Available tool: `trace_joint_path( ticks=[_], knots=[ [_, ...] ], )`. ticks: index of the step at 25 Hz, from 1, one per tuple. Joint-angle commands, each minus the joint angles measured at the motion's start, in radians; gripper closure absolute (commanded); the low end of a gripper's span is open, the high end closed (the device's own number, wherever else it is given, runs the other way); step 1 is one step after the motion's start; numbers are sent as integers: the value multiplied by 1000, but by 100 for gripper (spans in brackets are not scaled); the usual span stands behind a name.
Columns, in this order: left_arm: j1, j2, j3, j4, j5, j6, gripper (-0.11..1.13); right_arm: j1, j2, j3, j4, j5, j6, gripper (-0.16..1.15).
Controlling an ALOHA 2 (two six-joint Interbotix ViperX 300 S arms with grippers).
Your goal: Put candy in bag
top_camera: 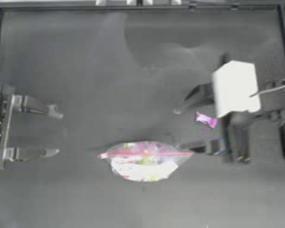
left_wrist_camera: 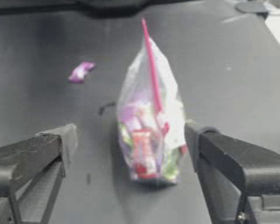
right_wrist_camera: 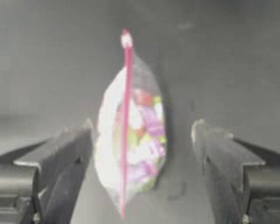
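Observation:
The bag (top_camera: 144, 161) is clear plastic with a pink-red seal strip and colourful sweets inside. It lies on the table in front of centre. The candy (top_camera: 205, 120), a small purple-pink wrapped piece, lies to its upper right, apart from it. My right gripper (top_camera: 181, 129) reaches in from the right and is open, with the candy on the table beneath it, behind its fingertips. One of its fingers (top_camera: 199, 147) is close to the seal strip's right end. In the right wrist view the bag (right_wrist_camera: 131, 140) shows between that gripper's (right_wrist_camera: 142, 129) open jaws, ungripped. My left gripper (top_camera: 54, 132) is open at the left, holding nothing.
The left wrist view looks across the table at the bag (left_wrist_camera: 151, 127) and the candy (left_wrist_camera: 81, 72), between the open left gripper (left_wrist_camera: 129, 131). The dark table (top_camera: 109, 67) has a raised frame along its far edge. The right arm's white wrist block (top_camera: 234, 87) hangs over the right side.

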Motion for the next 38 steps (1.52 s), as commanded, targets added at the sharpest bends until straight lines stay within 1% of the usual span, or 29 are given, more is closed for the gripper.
trace_joint_path(
  ticks=[1,9,12,17,19,31,38],
  knots=[
    [6,8,-6,-6,-5,-2,0,17,67,-114,-9,61,11,2],
    [6,12,2,-11,-5,-2,0,35,233,-276,-18,178,38,2],
    [6,12,3,-11,-3,-2,0,46,296,-336,-35,215,44,2],
    [6,12,5,-11,-3,-2,0,64,390,-417,-78,272,91,2],
    [8,14,6,-11,-3,-2,0,72,414,-439,-95,282,101,3],
    [14,12,23,-11,-5,-2,0,78,526,-520,-106,284,110,3],
    [14,12,26,-9,-5,-2,0,78,597,-607,-127,310,97,3]
  ],
)
